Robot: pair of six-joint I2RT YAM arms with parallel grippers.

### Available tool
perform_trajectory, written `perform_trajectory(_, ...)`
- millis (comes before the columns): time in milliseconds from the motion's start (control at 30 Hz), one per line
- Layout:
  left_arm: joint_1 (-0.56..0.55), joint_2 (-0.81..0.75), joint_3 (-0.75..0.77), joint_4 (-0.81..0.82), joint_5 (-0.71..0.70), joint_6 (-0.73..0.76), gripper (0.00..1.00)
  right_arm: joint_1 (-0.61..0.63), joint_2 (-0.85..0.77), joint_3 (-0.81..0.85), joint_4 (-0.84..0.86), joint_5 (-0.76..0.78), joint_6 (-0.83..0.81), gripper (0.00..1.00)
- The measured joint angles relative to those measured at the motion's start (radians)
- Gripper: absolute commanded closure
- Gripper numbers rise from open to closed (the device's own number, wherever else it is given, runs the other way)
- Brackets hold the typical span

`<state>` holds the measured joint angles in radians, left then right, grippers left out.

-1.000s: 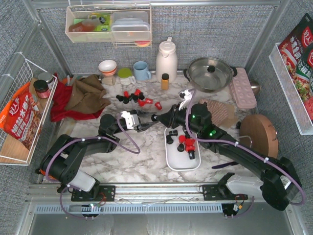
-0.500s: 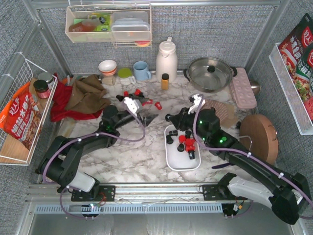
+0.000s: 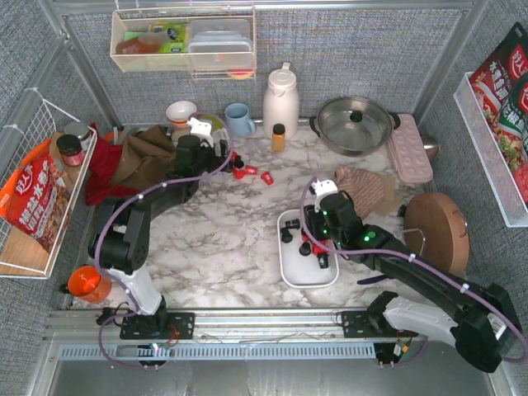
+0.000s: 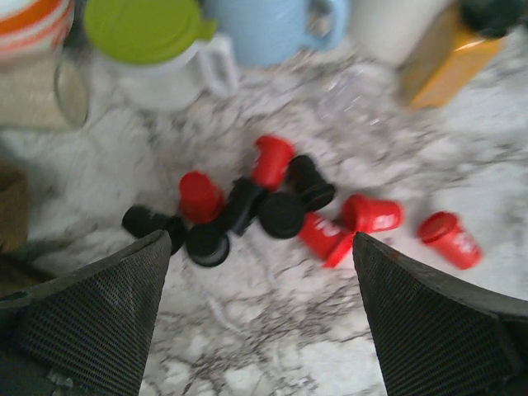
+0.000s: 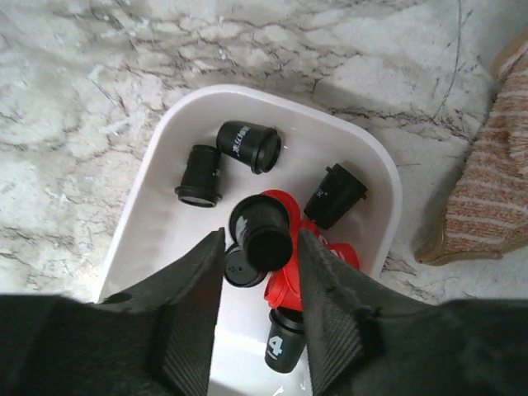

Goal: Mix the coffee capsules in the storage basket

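left gripper (image 4: 257, 243) wide apart so I can grab coffee capsules (image 4: 272, 161) ahead; right gripper (image 5: 261, 247) around black capsule (image 5: 262, 224) over storage basket (image 5: 157, 206), grip unclear

Bright, even light from above; soft shadows on the table (image 3: 231, 247). Left wrist view blurred throughout; right wrist and top views sharp.
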<state>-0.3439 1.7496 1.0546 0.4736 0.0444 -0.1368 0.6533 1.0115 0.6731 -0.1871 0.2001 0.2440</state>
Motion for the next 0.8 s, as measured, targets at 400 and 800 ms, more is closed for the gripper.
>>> perform_trajectory(400, 0.151, 0.144, 0.134, -0.269, -0.037, -0.013, 0.09, 0.0, 0.148, 0.034, 0.014, -0.084, -0.017, 0.46)
perform_trajectory(800, 0.196, 0.194, 0.153, -0.268, 0.113, -0.025, 0.2, 0.0, 0.157, 0.038, 0.023, -0.106, -0.014, 0.47)
